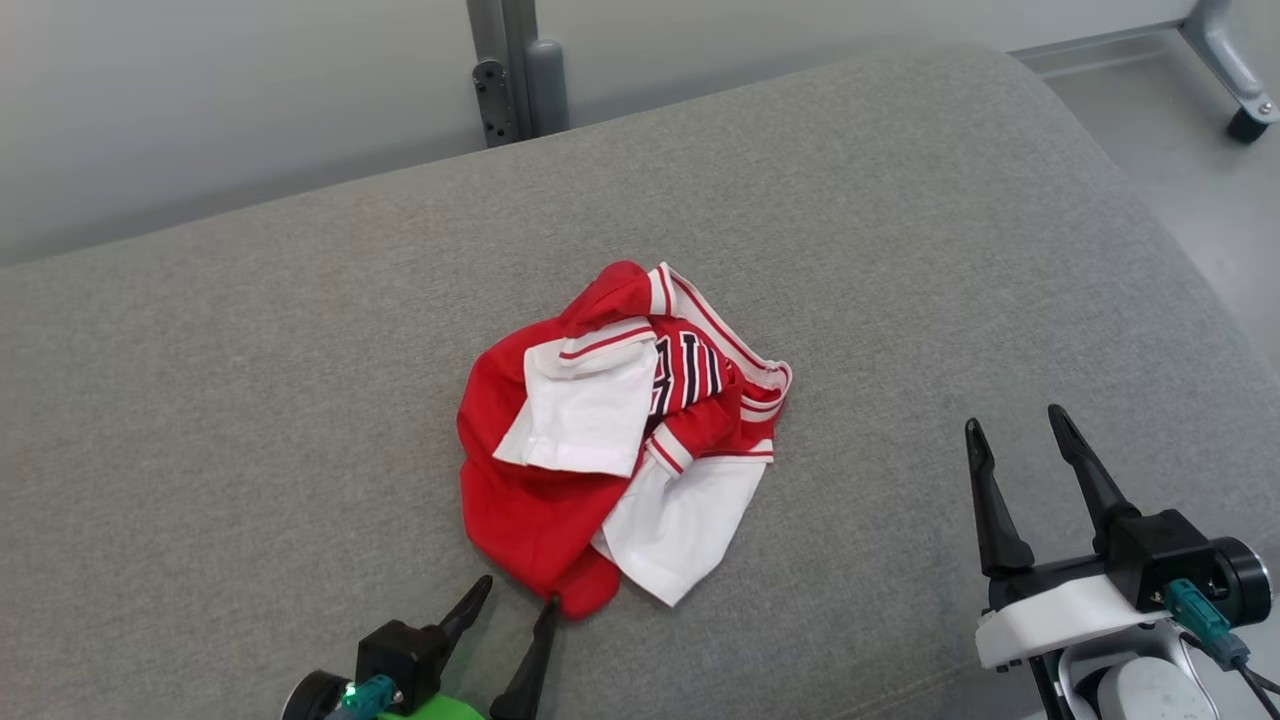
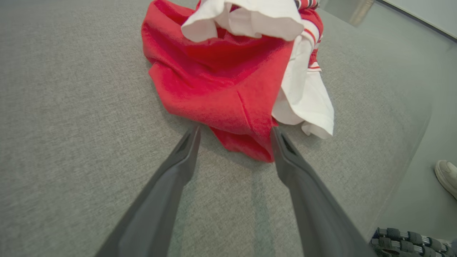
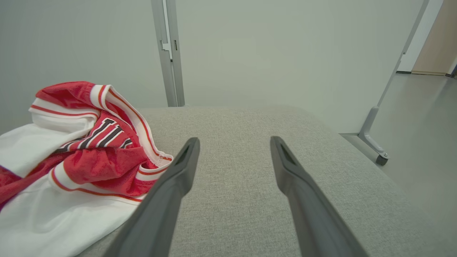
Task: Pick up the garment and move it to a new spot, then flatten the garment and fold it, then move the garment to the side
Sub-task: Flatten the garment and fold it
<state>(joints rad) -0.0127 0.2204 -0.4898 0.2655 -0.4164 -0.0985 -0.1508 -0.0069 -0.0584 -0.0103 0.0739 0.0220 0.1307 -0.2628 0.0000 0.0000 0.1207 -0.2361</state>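
A red and white garment with striped trim lies crumpled in a heap in the middle of the grey cushioned surface. My left gripper is open at the heap's near edge; in the left wrist view its fingers straddle the lowest red fold of the garment, left gripper tips at the cloth. My right gripper stands open to the right of the heap, well apart from it. In the right wrist view the garment lies left of the open right gripper, with bare cushion between the fingers.
A grey metal post stands behind the cushion against the pale wall. A castor leg rests on the floor at the far right. A white shoe shows on the floor beside the cushion's edge.
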